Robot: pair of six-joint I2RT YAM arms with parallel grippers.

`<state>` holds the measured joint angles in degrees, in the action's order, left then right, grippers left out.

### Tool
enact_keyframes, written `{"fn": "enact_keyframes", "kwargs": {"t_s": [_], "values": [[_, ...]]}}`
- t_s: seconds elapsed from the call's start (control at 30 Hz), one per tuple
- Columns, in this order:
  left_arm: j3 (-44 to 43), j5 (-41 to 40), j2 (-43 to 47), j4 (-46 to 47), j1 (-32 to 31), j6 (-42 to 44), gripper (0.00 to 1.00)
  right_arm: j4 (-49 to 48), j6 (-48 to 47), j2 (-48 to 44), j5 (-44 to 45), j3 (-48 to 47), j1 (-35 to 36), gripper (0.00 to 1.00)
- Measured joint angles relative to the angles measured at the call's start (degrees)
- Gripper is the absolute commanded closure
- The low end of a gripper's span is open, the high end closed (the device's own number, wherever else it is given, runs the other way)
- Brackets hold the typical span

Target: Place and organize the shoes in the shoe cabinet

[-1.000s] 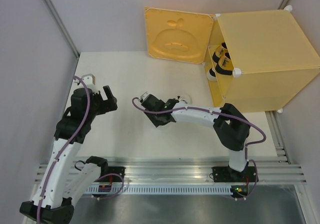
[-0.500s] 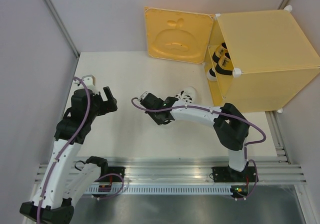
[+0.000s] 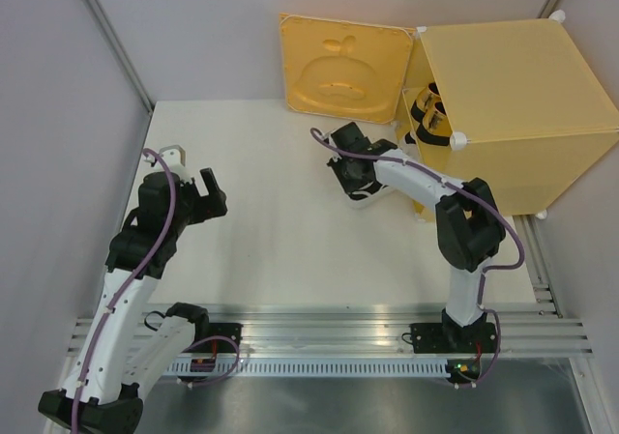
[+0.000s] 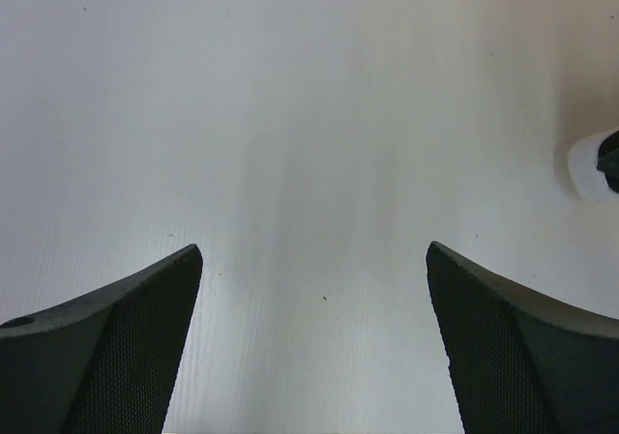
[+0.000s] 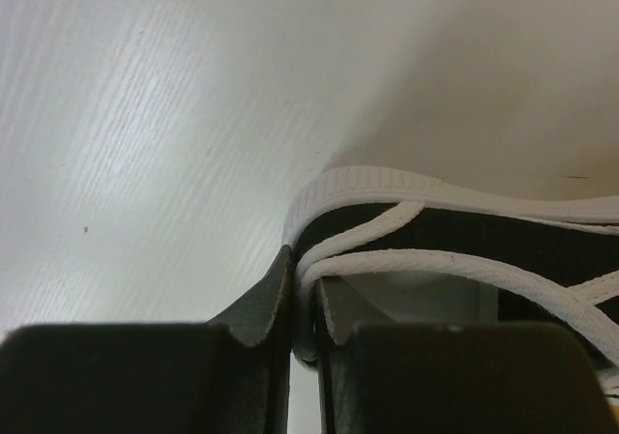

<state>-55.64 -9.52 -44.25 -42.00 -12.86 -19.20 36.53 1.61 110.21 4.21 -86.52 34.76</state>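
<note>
Glossy plastic cabinet (image 3: 513, 86); matt, finely ribbed table (image 3: 261, 154).

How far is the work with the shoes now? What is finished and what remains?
Done: the yellow-orange plastic cube cabinet has its door open, with two gold shoes with black insoles inside. In hand: the right gripper has its jaws shut on the white laced shoe, just outside the opening. Left: put it inside; a fourth shoe is already in the cabinet. The left gripper is open and empty.
</note>
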Motion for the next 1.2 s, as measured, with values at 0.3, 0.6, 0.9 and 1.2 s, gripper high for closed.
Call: {"fn": "enact_keyframes", "kwargs": {"t_s": [0.3,0.6,0.9,1.2], "values": [[0.1,-0.2,1.1,0.0,0.0,0.7,0.0,-0.9,-1.0,2.0,-1.3,-3.0,-8.8,0.93],[0.4,-0.8,1.9,0.0,0.0,0.9,0.0,-0.9,-1.0,4.6,-1.3,-3.1,-14.1,0.91],[0.5,-0.8,1.6,0.0,0.0,0.9,0.0,-0.4,-0.9,7.2,5.8,-6.6,-15.6,0.66],[0.7,-0.7,1.4,-0.1,0.0,0.9,0.0,-0.4,2.2,7.2,10.9,-7.3,-15.4,0.57]]}}
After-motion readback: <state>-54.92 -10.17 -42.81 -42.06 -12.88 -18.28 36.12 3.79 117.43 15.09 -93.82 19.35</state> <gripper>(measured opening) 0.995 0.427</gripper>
